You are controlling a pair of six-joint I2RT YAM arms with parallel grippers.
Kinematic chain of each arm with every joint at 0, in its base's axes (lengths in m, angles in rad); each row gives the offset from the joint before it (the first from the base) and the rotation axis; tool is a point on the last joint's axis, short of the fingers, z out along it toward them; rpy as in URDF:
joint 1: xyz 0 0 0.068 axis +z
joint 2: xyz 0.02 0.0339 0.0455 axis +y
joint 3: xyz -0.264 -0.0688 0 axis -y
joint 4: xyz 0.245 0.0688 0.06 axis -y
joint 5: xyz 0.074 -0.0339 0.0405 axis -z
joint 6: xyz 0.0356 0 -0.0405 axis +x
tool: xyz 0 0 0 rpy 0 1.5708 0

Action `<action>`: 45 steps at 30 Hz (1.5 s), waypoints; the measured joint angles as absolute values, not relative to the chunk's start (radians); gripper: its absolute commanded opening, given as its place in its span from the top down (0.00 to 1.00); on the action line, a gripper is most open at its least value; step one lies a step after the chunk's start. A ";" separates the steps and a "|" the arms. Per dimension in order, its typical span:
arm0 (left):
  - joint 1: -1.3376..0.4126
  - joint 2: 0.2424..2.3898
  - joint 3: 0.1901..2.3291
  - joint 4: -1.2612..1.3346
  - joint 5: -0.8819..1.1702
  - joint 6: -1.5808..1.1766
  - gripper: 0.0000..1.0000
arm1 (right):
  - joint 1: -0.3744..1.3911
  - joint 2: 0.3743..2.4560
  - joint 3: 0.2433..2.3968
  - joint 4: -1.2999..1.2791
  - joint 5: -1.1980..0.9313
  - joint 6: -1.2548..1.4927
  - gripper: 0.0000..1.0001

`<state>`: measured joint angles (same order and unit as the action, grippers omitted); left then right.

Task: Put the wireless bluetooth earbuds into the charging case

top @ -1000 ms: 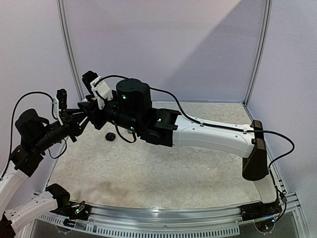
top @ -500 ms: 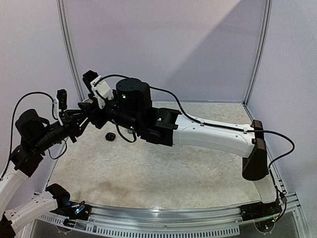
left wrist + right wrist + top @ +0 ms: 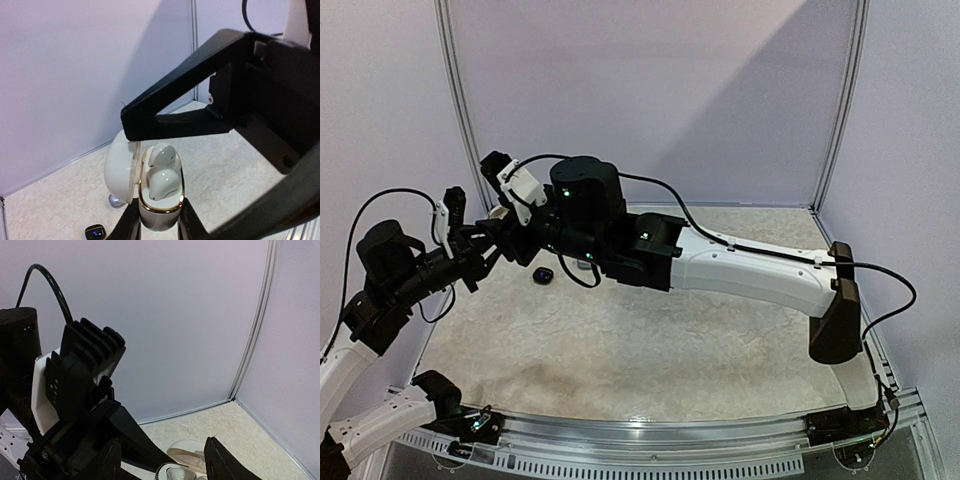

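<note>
In the left wrist view a white charging case (image 3: pixel 159 210) with a gold rim stands upright, and my left gripper (image 3: pixel 159 227) is shut on its lower body. Its lid (image 3: pixel 120 167) is swung open to the left. Two white earbuds (image 3: pixel 161 170) sit side by side in its wells. My right gripper (image 3: pixel 165 460) hovers just above the case with its fingers wide apart and nothing between them; one black finger (image 3: pixel 175 112) crosses over the lid. In the top view both grippers meet above the table's far left, the left (image 3: pixel 485 248) and the right (image 3: pixel 510 228).
A small black case (image 3: pixel 542 275) with a blue light lies on the pale mat, also seen as a black case (image 3: pixel 95 231) below the held one. A small silvery-grey object (image 3: pixel 116 201) sits on the mat behind the lid. The purple back wall (image 3: pixel 75 75) stands close.
My right gripper's fingers have spread wider apart. My right wrist has shifted slightly to the left and my left wrist slightly to the right, still together above the far left of the table.
</note>
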<state>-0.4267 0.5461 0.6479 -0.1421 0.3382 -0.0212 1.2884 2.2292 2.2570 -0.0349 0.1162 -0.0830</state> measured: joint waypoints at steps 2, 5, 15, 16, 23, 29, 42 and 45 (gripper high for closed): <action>-0.426 0.548 0.646 -0.162 0.332 0.054 1.00 | 1.288 2.222 2.255 -0.064 0.091 -0.092 0.40; -0.425 0.548 0.644 -0.191 0.327 0.167 1.00 | 1.288 2.188 2.242 -0.098 0.048 -0.096 0.40; -0.424 0.538 0.638 -0.271 0.482 0.410 1.00 | 1.268 2.089 2.243 -0.133 0.097 -0.038 0.40; -0.424 0.535 0.638 -0.282 0.497 0.430 1.00 | 1.267 2.090 2.245 -0.146 0.118 -0.026 0.40; -0.424 0.525 0.638 -0.339 0.548 0.561 1.00 | 1.258 2.131 2.256 -0.268 0.198 0.046 0.40; -0.424 0.533 0.638 -0.363 0.532 0.569 1.00 | 1.267 2.167 2.240 -0.361 0.220 0.067 0.40; -0.424 0.566 0.638 -0.364 0.489 0.487 1.00 | 1.267 2.065 2.072 -0.421 0.316 0.112 0.38; -0.424 0.593 0.638 -0.351 0.469 0.395 1.00 | 1.250 2.041 2.064 -0.467 0.348 0.166 0.34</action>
